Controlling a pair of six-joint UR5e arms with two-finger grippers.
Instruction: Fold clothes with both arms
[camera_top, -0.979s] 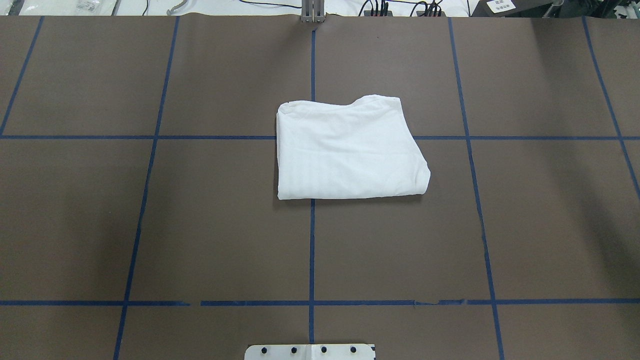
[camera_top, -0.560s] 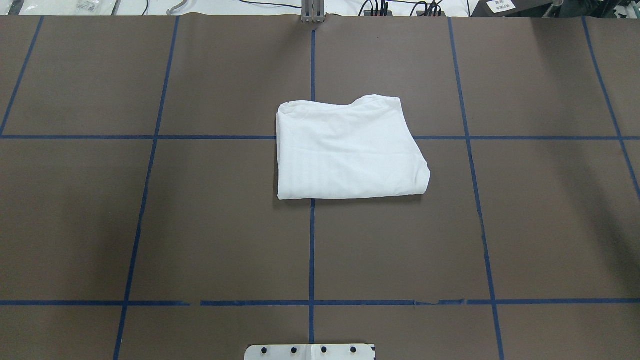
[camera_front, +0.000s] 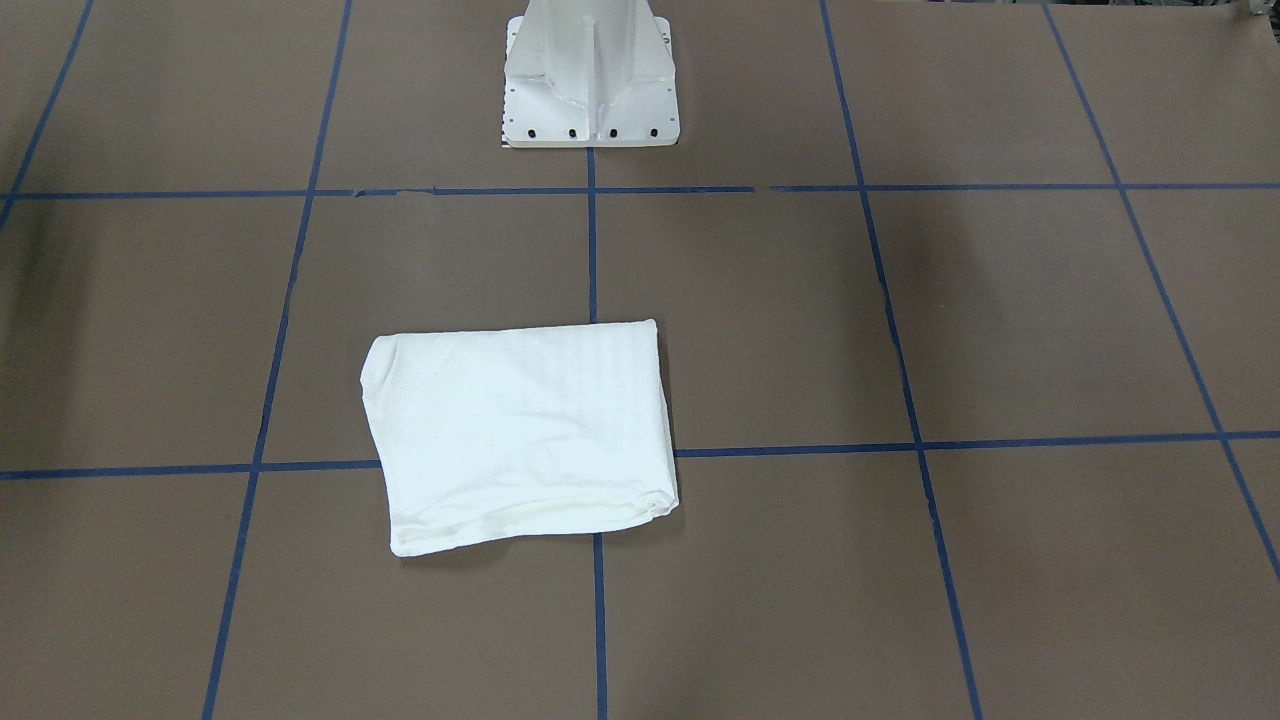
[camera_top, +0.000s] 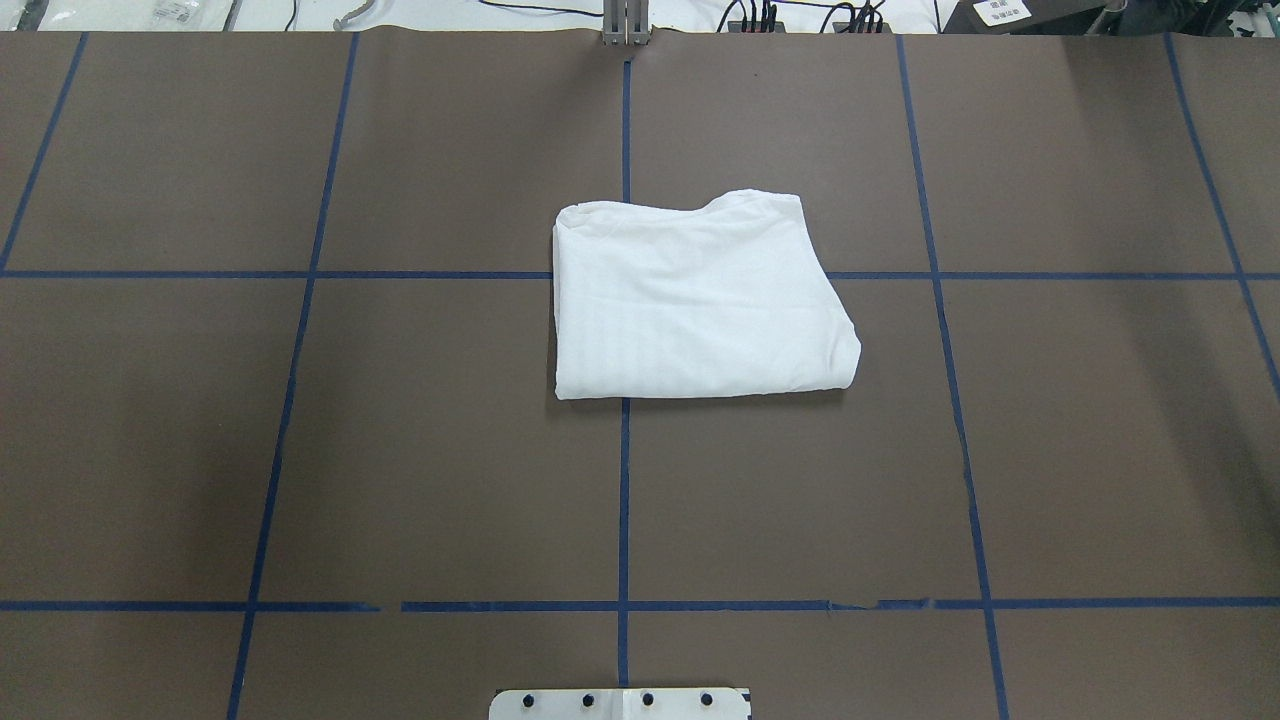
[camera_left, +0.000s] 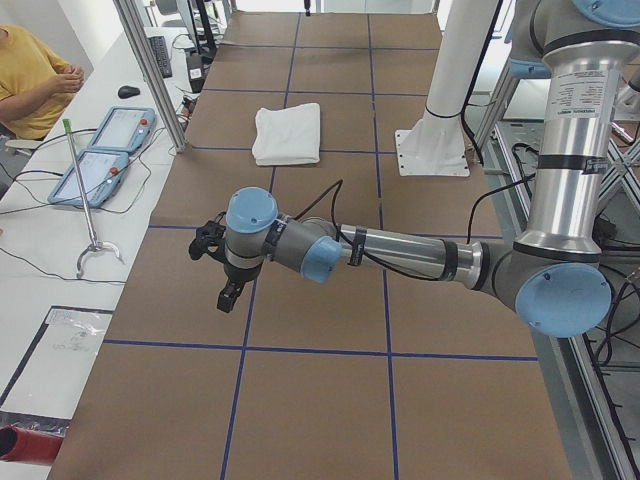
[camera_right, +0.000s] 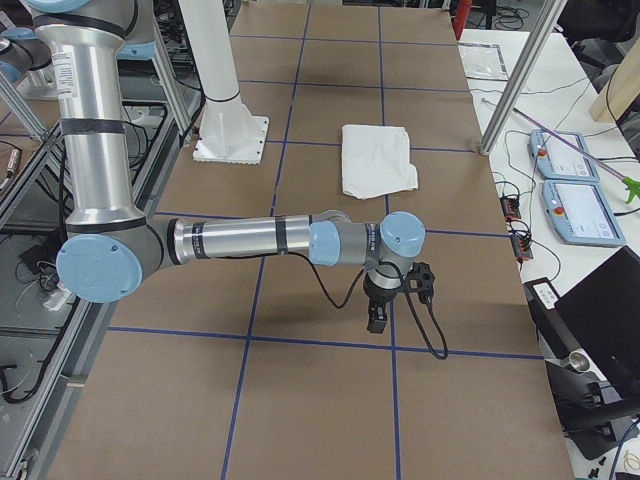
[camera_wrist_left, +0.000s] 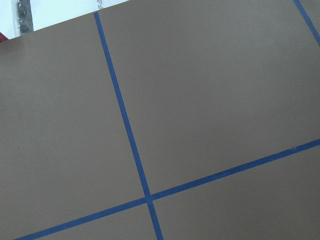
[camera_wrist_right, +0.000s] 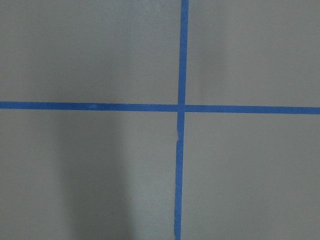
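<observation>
The shirt (camera_top: 700, 300) lies folded in a rough rectangle mid-worktop (camera_top: 400, 480), over a crossing of blue tape lines (camera_top: 622, 500). The left end effector (camera_left: 228, 295) and the right end effector (camera_right: 378, 318) hang over bare worktop, well apart from the shirt. Both are open, with the fingers well apart, but I cannot tell exactly how far either is open. The label (camera_left: 588, 95) on the left arm is too small to read.

I saw the table (camera_top: 400, 450) covered in a brown sheet, marked into large squares by blue tape (camera_top: 623, 500). The folded white shirt (camera_top: 690, 305) lay flat on it near the middle, over the crossing of the centre line and a cross line. Most of it lay on the robot's right of centre. The white pedestal (camera_front: 590, 90) stood on the centre line at the robot's edge, well apart from the shirt.
</observation>
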